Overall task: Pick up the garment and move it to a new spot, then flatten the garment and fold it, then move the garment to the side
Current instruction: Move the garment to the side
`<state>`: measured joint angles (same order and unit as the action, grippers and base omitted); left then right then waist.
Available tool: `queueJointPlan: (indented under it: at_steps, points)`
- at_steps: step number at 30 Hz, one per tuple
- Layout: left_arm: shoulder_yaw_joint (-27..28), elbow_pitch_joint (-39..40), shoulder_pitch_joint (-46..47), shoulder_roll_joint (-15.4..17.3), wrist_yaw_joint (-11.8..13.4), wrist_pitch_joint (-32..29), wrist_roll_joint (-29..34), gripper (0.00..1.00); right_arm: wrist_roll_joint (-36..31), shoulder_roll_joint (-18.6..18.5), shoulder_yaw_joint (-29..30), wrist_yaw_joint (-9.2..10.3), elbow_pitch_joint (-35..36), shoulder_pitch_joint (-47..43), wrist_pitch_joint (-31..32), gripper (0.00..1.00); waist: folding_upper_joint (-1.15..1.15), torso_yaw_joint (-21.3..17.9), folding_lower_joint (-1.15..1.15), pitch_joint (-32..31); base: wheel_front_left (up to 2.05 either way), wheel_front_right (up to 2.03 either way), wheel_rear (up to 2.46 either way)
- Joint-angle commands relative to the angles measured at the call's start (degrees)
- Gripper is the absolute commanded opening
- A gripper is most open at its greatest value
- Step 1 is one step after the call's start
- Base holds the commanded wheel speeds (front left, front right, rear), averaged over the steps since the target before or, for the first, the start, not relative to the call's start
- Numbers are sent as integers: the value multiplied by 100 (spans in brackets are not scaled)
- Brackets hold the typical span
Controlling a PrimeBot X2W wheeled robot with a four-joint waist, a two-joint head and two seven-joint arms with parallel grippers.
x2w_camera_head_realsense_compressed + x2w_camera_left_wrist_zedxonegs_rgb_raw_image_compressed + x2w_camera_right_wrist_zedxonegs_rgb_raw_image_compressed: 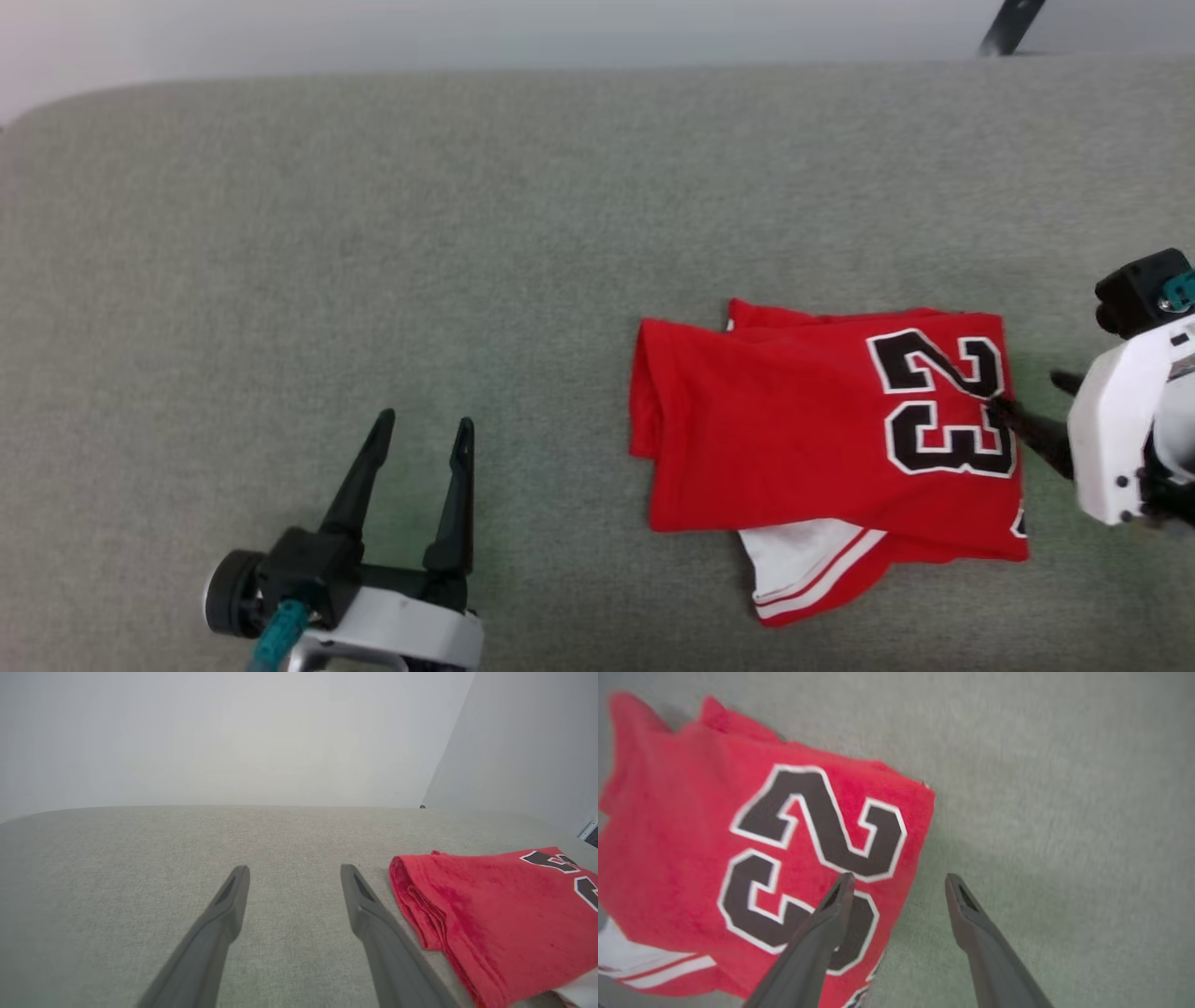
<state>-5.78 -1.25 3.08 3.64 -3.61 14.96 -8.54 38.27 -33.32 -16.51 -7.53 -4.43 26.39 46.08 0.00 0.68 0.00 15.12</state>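
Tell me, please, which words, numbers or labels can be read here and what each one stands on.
"23": black digits outlined in white, on the red garment.
A scrap of black-and-white print at the garment's lower corner: too little shows to read.
Nothing else is legible.

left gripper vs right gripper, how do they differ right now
The left gripper sits over bare grey surface, clear of the garment; the right gripper is at the garment's edge, one finger over the printed number. The left gripper points up the head view; the right gripper points leftward. Both are open, holding nothing.
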Motion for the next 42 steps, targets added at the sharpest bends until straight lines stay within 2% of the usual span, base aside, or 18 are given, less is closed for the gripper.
queueJointPlan:
  at_steps: [1,7,12,17,18,19,20,21,22,32,36,42]
  points:
    - [4,-3,88,-14,-24,23,-10,100,55,-95,10,10,-37,74,238,100,0,204,0,214,0,0,0]
    - [60,79,195,-44,-40,20,-71,100,302,-139,295,10,-33,-28,1113,100,0,362,0,408,0,0,0]
    - [25,109,326,-56,-76,21,-66,100,321,45,447,10,-91,-195,1369,100,0,473,0,627,0,0,0]
    - [-12,67,443,-69,-94,21,-92,100,248,261,446,9,-226,-326,1374,100,0,555,0,705,0,0,0]
    - [-16,55,462,-72,-101,21,-95,100,220,274,421,9,-237,-340,1365,77,0,567,0,707,0,0,0]
    - [-17,45,477,-72,-106,22,-101,100,206,293,413,8,-255,-355,1344,48,0,577,0,707,0,0,0]
    - [-14,34,487,-74,-107,22,-103,100,191,311,405,7,-267,-370,1332,42,0,585,0,704,0,0,0]
    - [-12,21,494,-75,-98,22,-105,100,198,323,391,6,-267,-388,1319,18,0,593,0,699,0,0,0]
    - [-11,12,500,-76,-97,22,-108,100,219,339,396,6,-269,-404,1293,0,0,598,0,695,0,0,0]
    - [47,-60,473,-78,-108,21,-109,100,317,401,570,8,-297,-473,938,0,0,528,0,560,0,0,0]
    - [44,-61,492,-78,-127,21,-113,100,407,508,880,9,-263,-474,553,0,0,414,0,505,0,0,0]
    - [41,74,617,-77,-117,20,-67,100,403,401,1387,11,-157,-447,183,0,0,117,0,530,0,0,0]
